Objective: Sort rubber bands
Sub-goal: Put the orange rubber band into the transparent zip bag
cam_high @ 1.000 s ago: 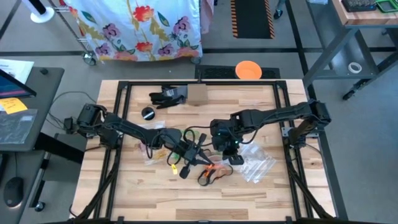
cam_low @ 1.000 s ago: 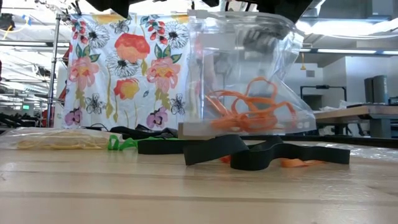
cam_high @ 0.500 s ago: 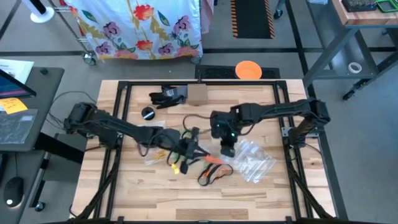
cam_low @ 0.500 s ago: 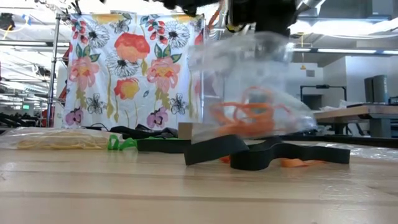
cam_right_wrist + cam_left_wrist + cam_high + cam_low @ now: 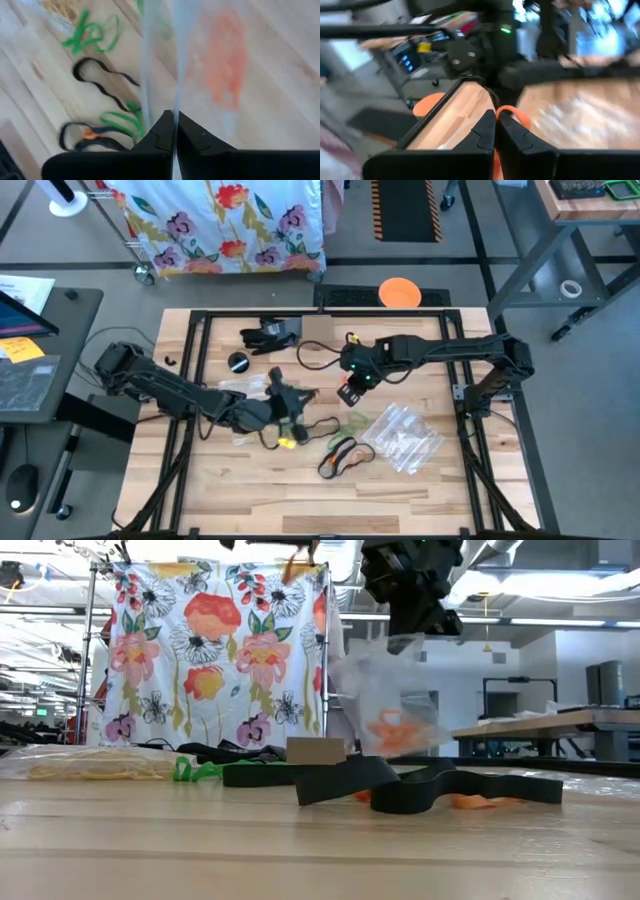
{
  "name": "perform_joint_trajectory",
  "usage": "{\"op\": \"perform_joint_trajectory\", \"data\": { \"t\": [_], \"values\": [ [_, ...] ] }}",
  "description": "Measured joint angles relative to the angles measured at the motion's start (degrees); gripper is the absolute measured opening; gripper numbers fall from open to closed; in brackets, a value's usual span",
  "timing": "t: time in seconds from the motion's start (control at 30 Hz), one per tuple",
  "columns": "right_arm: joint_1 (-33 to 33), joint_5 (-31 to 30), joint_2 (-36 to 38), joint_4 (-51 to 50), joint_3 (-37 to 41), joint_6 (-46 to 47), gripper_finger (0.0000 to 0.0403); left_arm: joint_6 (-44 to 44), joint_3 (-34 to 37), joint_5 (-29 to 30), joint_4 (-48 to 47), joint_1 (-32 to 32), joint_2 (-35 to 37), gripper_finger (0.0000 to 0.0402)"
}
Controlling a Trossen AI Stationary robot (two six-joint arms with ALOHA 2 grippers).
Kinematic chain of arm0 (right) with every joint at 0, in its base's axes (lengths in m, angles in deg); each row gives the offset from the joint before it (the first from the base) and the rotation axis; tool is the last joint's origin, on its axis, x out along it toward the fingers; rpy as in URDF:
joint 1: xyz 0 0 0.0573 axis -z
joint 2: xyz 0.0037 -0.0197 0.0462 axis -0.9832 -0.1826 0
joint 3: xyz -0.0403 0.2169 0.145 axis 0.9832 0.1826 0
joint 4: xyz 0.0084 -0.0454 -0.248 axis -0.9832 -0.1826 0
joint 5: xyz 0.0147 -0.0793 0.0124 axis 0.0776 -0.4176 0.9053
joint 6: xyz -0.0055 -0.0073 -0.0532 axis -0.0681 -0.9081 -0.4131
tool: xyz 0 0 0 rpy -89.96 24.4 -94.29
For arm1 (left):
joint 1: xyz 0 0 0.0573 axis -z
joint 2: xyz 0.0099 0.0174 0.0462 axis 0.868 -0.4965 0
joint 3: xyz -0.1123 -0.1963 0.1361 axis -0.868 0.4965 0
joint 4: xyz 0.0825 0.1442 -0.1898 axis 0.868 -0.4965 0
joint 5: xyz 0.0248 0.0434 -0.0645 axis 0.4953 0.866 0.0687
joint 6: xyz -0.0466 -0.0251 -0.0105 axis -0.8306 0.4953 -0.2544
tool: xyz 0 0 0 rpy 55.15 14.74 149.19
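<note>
**Right arm has carried the bag of orange bands back; left arm drawn toward its own side**

Since the earlier frames the right gripper (image 5: pixel 350 385) has moved from the table's middle toward the far edge, holding the clear bag (image 5: pixel 392 700) off the wood. The left gripper (image 5: pixel 290 402) has pulled back toward the left.

High view: right arm reaches from the right edge across the far half of the table, elbow bent, wrist near the cardboard box (image 5: pixel 317 331). Left arm stretches low from the left edge to the centre. Loose rubber bands (image 5: pixel 340 455), dark and orange, lie on the table (image 5: pixel 420 490) near the front, beside a pile of empty clear bags (image 5: pixel 402 437).

Low view: bag hangs clear of the table under the right gripper, orange bands (image 5: pixel 394 730) bunched at its bottom. Dark bands (image 5: pixel 420 785) lie flat in front; green ones (image 5: pixel 195 770) to the left.

Left wrist view: fingers pressed together, pinching an orange band (image 5: pixel 512 114).

Right wrist view: fingers pressed together on the bag's top edge; green and black bands below.
</note>
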Motion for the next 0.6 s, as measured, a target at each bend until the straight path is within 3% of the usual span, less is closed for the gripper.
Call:
{"op": "perform_joint_trajectory", "data": {
  "t": [0.17, 0.43, 0.6],
  "values": [
    [0.1, 0.3, 0.4, 0.0, 0.0, 0.0, 0.0005, -6.4, 0.0, 2.0, 10.4, -3.0, -6.5, 0.0],
    [0.1, 0.7, 0.5, 3.0, 0.0, -5.0, 0.0005, 7.6, 0.0, 2.8, 39.5, -3.9, -19.2, 0.0],
    [-0.5, 0.9, 0.5, 5.2, 0.0, -6.1, 0.0005, 9.7, 0.0, 6.0, 42.6, -3.8, -20.3, 0.0]
  ]
}}
